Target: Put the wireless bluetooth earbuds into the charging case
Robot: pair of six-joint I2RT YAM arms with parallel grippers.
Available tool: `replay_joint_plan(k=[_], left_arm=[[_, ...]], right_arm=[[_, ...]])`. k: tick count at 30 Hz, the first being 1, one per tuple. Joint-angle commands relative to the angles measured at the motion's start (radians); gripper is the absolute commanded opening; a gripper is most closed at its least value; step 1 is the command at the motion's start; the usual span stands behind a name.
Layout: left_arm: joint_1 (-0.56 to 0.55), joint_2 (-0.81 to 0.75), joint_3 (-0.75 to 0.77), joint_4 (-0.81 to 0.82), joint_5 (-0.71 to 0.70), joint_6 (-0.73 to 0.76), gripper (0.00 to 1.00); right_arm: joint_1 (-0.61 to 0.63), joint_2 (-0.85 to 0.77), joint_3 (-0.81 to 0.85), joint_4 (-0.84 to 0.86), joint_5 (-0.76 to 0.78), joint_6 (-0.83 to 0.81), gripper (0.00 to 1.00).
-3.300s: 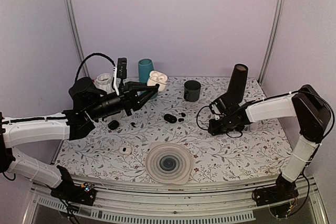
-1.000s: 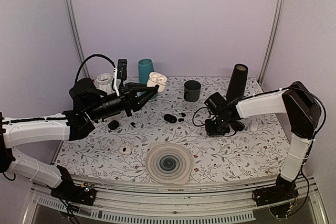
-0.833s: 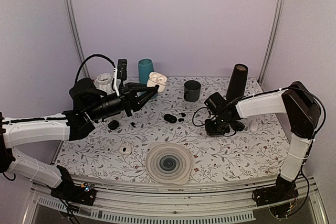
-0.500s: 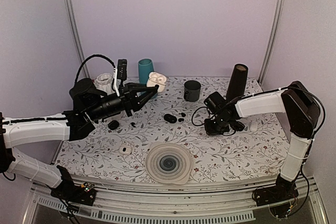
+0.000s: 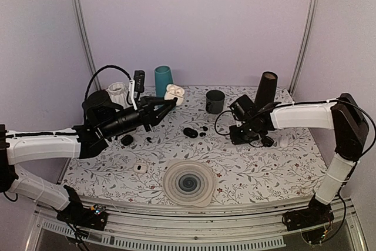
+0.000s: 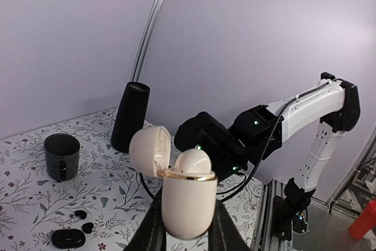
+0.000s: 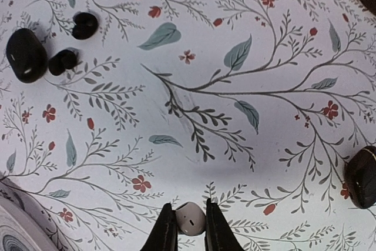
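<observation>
My left gripper (image 6: 187,227) is shut on an open white charging case (image 6: 187,198) with its lid up and one white earbud seated inside. It holds the case in the air, and the case also shows in the top view (image 5: 174,92). My right gripper (image 7: 190,223) is shut on a small white earbud (image 7: 190,218) just above the floral table. Two tiny glossy black earbuds (image 7: 85,25) (image 7: 63,61) lie on the table beside a black oval case (image 7: 26,54), ahead and left of the right gripper. They also show in the top view (image 5: 202,134).
A dark mug (image 5: 215,101), a tall black cylinder (image 5: 265,89) and a teal cup (image 5: 163,78) stand at the back. A round ribbed disc (image 5: 188,182) lies at the front. Another black oval case (image 7: 361,176) lies to the right gripper's right, and a black pebble (image 5: 127,140) near the left arm.
My right gripper has closed and risen a little. My left gripper with the case has shifted only slightly.
</observation>
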Motion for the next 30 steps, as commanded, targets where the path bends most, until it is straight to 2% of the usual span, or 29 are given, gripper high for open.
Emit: replay_joint_plan(k=[1,15,30], left_arm=[[0.015,0.032,-0.019,0.047,0.040,0.008,0.00],[0.013,0.165,0.036,0.040,0.151,0.016,0.00],[0.014,0.230,0.092,0.032,0.207,-0.042,0.00]], right_arm=[[0.045,-0.088,0.067,-0.028,0.089,-0.033,0.13],[0.169,-0.273,0.205,-0.067,0.216,-0.082,0.13],[0.311,-0.284,0.311,-0.012,0.269,-0.148,0.13]])
